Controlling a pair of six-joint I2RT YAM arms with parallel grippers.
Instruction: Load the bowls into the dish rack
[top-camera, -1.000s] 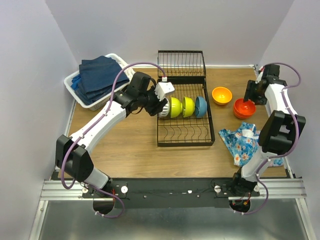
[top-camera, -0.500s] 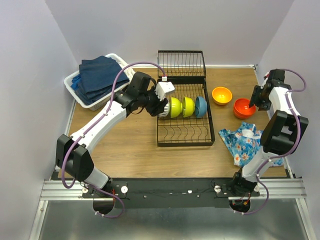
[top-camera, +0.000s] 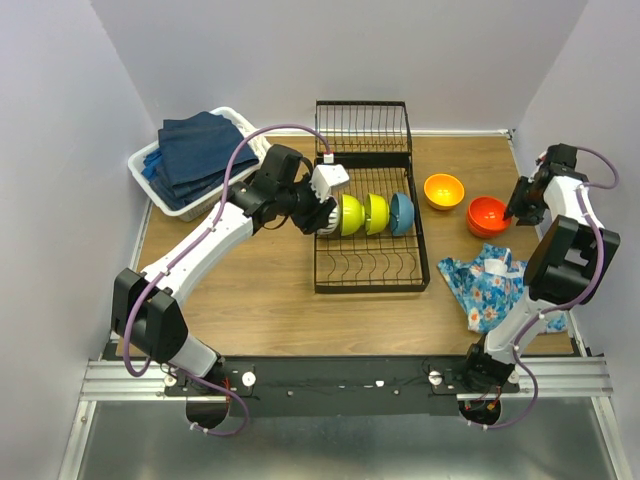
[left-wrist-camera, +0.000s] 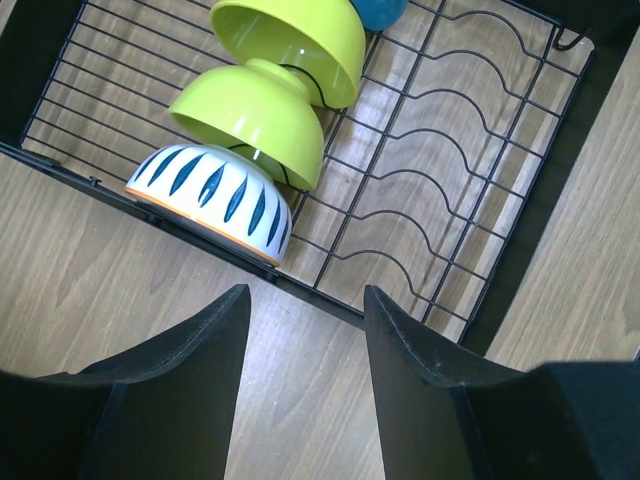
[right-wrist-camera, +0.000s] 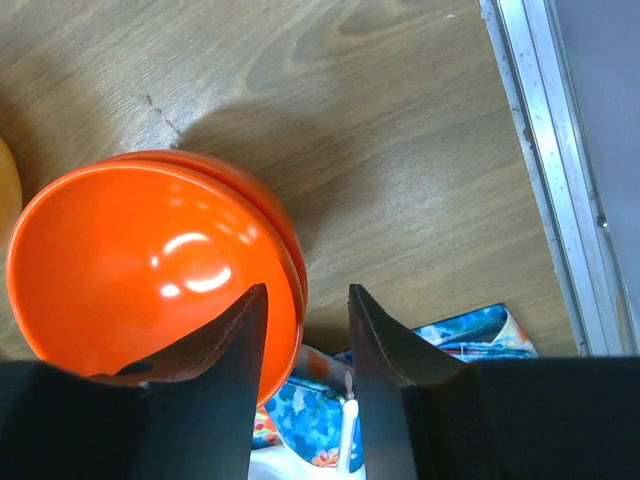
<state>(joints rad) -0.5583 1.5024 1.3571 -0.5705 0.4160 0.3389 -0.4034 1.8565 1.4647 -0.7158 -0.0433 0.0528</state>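
Loading is judged to be past its midpoint. Four bowls are stood on edge in a row in the dish rack (top-camera: 370, 272) at the centre of the top view: the white ribbed bowl (left-wrist-camera: 215, 200), two lime-yellow bowls (left-wrist-camera: 255, 115) and the blue bowl (top-camera: 402, 212). Three are left on the bench (top-camera: 250, 300) at the right of the frame: the orange-yellow bowl (top-camera: 444, 190) and, just beside it, the two red-orange bowls (right-wrist-camera: 140, 265), nested one in the other.

The step in hand is judged to be the pickup of the upper red-orange bowl. The right claw (right-wrist-camera: 308, 295) is set astride its rim, one finger inside and one outside, the jaws visibly wider than the rim; nothing is gripped yet. The left claw (left-wrist-camera: 305, 300) is held open and empty just beside the white ribbed bowl.

Next, the right claw would need to be closed on the rim and only the upper bowl lifted, so that the lower one is not dragged along.
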